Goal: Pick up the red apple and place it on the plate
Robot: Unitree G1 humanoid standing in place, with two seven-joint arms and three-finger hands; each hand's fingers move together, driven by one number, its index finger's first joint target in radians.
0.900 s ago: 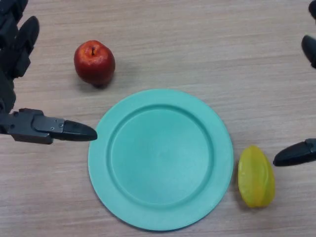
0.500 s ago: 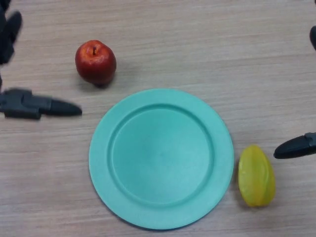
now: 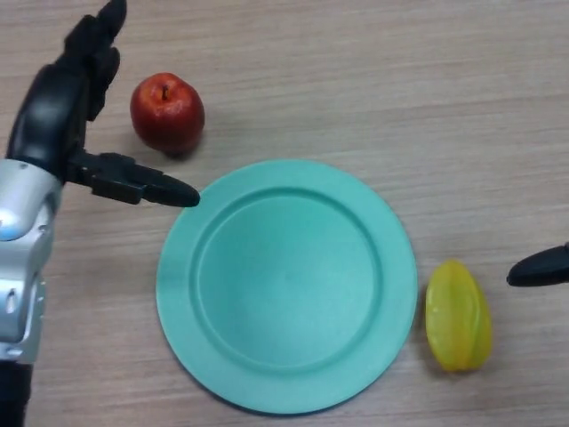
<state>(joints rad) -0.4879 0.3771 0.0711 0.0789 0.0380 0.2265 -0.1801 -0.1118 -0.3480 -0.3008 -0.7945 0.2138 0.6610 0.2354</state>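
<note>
Reaching in from the left edge, left hand [image 3: 62,111] spread wide with fingers straight, thumb pointing at the plate rim, red apple [image 3: 167,113] just beside the fingers and untouched, on the wooden table [image 3: 373,80], teal plate [image 3: 178,294] near below it, yellow fruit [image 3: 458,315] just right of plate, right hand [image 3: 540,266] only a fingertip at right edge, state impossible to tell.

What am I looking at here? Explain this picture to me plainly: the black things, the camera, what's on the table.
The picture comes from a camera on a humanoid robot's head, looking down at a wooden table. The black shape at the left is the robot's left hand, fingers spread open, beside a red apple but not touching it. Only a black fingertip of the right hand shows at the right edge. A teal plate, with nothing on it, lies in the middle. A yellow starfruit lies to the right of the plate. Nothing is being held.
</note>
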